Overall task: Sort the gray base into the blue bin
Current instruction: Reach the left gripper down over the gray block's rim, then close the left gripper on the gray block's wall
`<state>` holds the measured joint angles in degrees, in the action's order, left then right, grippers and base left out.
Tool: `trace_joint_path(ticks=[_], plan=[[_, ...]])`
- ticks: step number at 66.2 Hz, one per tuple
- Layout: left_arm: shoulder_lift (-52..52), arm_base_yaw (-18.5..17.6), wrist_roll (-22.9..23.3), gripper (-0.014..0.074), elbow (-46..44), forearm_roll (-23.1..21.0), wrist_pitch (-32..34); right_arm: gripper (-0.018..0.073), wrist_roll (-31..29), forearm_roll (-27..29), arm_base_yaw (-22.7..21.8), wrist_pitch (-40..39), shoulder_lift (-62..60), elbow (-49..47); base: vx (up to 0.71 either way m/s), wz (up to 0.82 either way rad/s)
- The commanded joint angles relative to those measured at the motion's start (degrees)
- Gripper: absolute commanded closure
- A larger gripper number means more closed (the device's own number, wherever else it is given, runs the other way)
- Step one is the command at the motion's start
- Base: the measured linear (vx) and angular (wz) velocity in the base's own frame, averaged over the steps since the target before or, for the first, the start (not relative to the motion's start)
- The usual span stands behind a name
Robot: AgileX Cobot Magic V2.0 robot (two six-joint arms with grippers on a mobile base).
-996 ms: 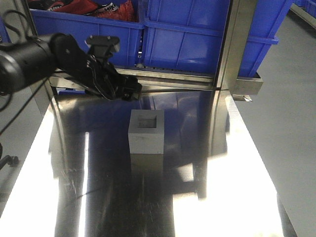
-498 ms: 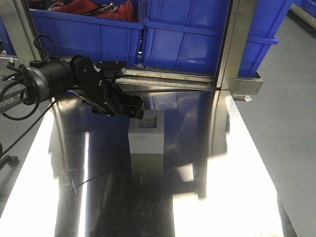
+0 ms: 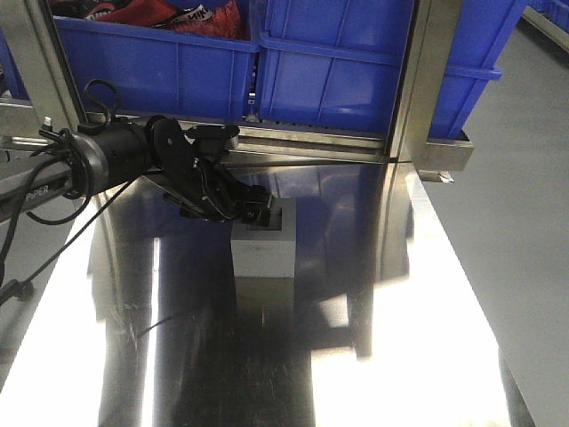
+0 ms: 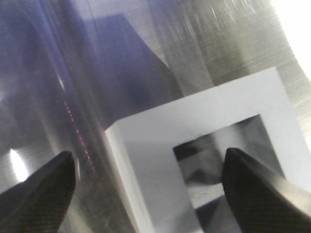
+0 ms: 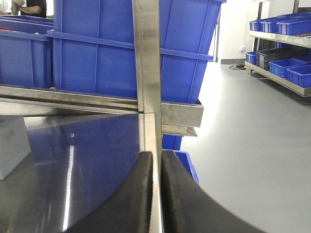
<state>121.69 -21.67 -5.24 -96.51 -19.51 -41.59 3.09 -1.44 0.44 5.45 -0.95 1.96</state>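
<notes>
Frontally, the gray base sits on the steel table, in front of the blue bin on the shelf behind. The left gripper hangs at its top edge. From the left wrist, the jaws are wide, one finger outside the block's wall and the other over the recess, nothing clamped. From the right wrist, the right gripper is pinched nearly together, empty, well apart from the block. Grasping, lifting and dropping are all yet to do.

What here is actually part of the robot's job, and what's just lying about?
Part of the job: gray base; blue bin, though which one I cannot tell; left hand, open at the base.
Just there: steel table; shelf post; red items; right hand, shut.
</notes>
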Motion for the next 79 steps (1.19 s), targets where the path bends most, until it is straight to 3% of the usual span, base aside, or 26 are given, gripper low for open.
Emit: trace_joint_path(ticks=[1, 19, 44, 57, 79], plan=[[-3.1, -0.3, 0.4, 0.0002, -1.8, -1.0, 0.8, 0.0564, -0.4, -0.4, -0.2, -4.5, -0.5, -0.2, 0.0, 0.0], [-3.1, -0.3, 0.4, 0.0044, -1.8, -1.0, -1.7, 0.0564, -0.4, -0.4, -0.2, -4.5, -0.5, -0.2, 0.0, 0.0], [-3.1, -0.3, 0.3, 0.0451, -1.8, -1.0, -4.5, 0.0564, -0.4, -0.4, -0.2, -4.5, -0.5, -0.2, 0.0, 0.0], [-3.1, -0.3, 0.2, 0.0588, -1.8, -1.0, -4.7, 0.0564, -0.4, -0.4, -0.2, -4.5, -0.5, -0.2, 0.0, 0.0], [-8.2, -0.4, -1.3, 0.0602, -1.8, -0.7, -4.0, 0.0564, -0.4, -0.4, -0.2, -4.5, -0.5, -0.2, 0.0, 0.0]])
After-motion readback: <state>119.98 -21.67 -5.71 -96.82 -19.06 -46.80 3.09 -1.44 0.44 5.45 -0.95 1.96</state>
